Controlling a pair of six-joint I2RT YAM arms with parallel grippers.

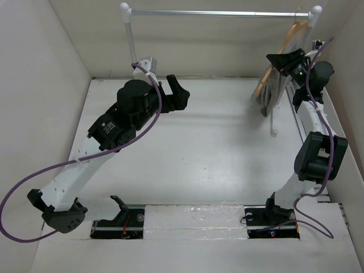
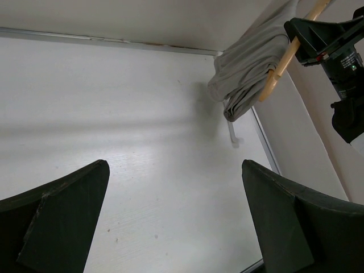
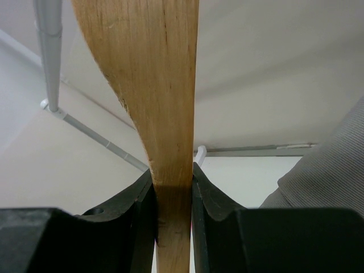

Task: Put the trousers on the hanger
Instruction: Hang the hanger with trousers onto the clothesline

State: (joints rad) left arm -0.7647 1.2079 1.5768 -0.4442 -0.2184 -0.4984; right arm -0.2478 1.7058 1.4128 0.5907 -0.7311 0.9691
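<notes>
Tan wood hanger [image 1: 295,29] pinched in the right gripper [image 3: 173,193], grey-beige trousers [image 1: 273,91] draped on it.
The right gripper's fingers press on both faces of the wood, up by the right end of the rail [image 1: 216,12] in the far right corner. The trousers hang bunched over the hanger, their low end above the surface [image 1: 199,153]. The left gripper [image 2: 175,165] hovers well apart over the far middle, fingers spread wide, holding nothing.
</notes>
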